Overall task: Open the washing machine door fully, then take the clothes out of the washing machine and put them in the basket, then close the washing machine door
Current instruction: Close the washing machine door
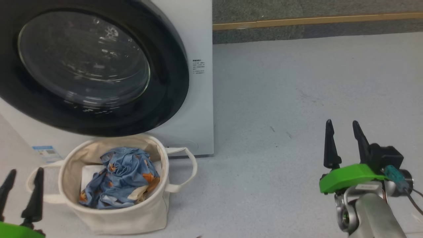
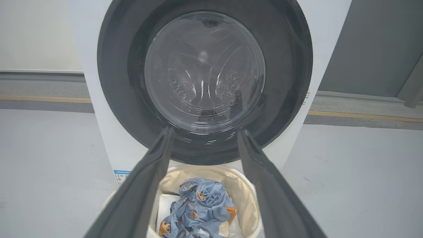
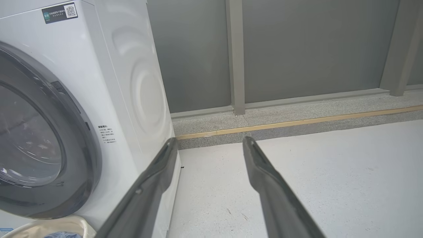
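Blue label [image 1: 46,152] low on washing machine [image 1: 201,112], QR sticker [image 3: 60,12] near top, print [image 1: 198,66] unreadable

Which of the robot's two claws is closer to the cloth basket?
The left gripper, its fingertips right beside a loop handle of the basket. The right gripper stands far off to the other side, over the floor.

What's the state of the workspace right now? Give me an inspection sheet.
Surface: pale floor, a few dark scuffs.
Job's things: washing machine door looks shut on the washing machine; clothes lie crumpled in the basket before it.
Clutter: white folded sheet under the clothes.
Grippers: left gripper and right gripper open, holding nothing.
Cables: dark cable at the right wrist.
Surroundings: grey wall, kerb with a yellow strip.
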